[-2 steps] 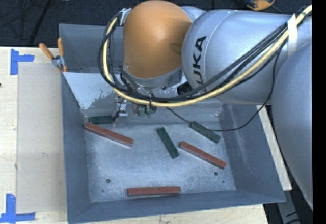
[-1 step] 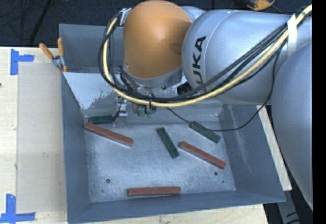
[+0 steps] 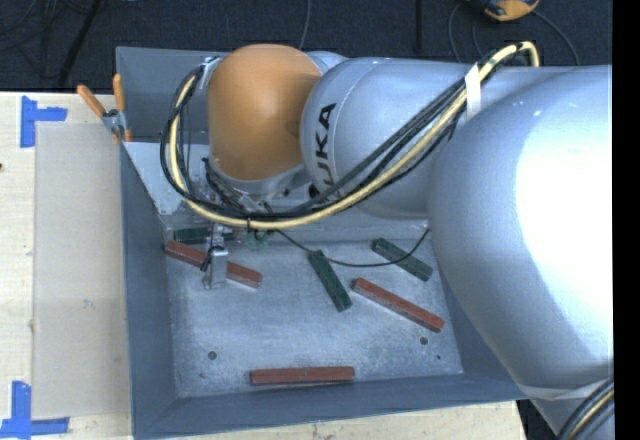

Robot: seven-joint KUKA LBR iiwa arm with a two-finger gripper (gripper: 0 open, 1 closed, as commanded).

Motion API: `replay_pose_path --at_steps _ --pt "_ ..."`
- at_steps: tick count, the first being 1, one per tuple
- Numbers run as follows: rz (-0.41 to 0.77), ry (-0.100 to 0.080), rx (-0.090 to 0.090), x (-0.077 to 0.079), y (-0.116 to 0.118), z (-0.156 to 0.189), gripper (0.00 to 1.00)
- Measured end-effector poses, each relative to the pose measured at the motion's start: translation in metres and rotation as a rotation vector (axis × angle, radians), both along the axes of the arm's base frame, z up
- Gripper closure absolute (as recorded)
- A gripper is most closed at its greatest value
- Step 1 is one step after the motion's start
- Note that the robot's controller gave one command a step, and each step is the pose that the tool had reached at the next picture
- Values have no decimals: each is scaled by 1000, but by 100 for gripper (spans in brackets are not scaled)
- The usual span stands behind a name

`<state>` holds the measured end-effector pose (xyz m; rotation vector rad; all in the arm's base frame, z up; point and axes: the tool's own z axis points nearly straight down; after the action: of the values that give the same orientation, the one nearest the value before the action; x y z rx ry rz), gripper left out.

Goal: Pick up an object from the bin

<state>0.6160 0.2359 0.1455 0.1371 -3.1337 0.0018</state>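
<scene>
My gripper [image 3: 213, 271] reaches down from under the arm's wrist at the left of the bin. Its tip is on or just above the middle of a long red-brown bar [image 3: 241, 275] that lies slanted on the bin floor. A dark green bar [image 3: 188, 235] lies just behind that one, partly hidden by the wrist. The view does not show whether anything is held.
To the right lie a dark green bar [image 3: 329, 280], a second red-brown bar [image 3: 397, 305] and another dark green bar [image 3: 402, 259]. A third red-brown bar [image 3: 301, 376] rests along the front wall. The arm covers the bin's back and right.
</scene>
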Motion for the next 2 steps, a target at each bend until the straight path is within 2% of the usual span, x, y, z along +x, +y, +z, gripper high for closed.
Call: replay_pose_path --at_steps 1,2 --pt "-1 -4 1 1 0 2 0" --pt "-48 -5 2 3 -11 -26 0"
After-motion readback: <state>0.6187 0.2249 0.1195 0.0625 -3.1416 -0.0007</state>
